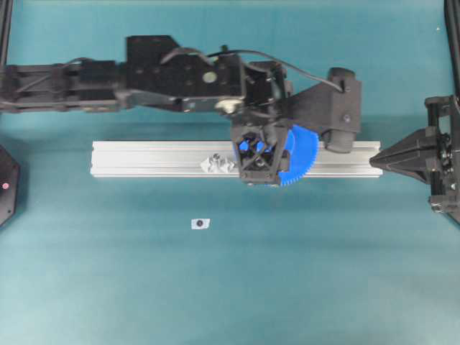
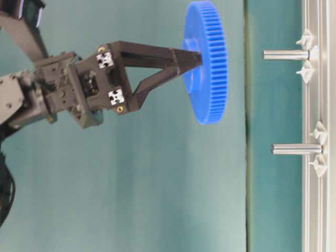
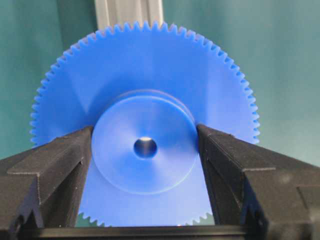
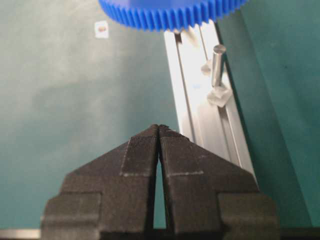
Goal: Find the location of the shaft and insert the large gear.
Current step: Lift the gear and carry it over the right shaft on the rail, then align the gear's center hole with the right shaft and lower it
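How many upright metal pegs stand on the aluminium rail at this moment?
2. In the table-level view, one peg stands on the rail facing the large gear; the other peg stands further along, uncovered. None seems hidden.

The large gear is bright blue plastic with a smooth, slightly satin hub face and finely moulded teeth. The left gripper is matt black plastic; its jaws show a ribbed, layered texture. The rail is brushed silvery aluminium. The shaft is polished metal. The counter is matt teal.
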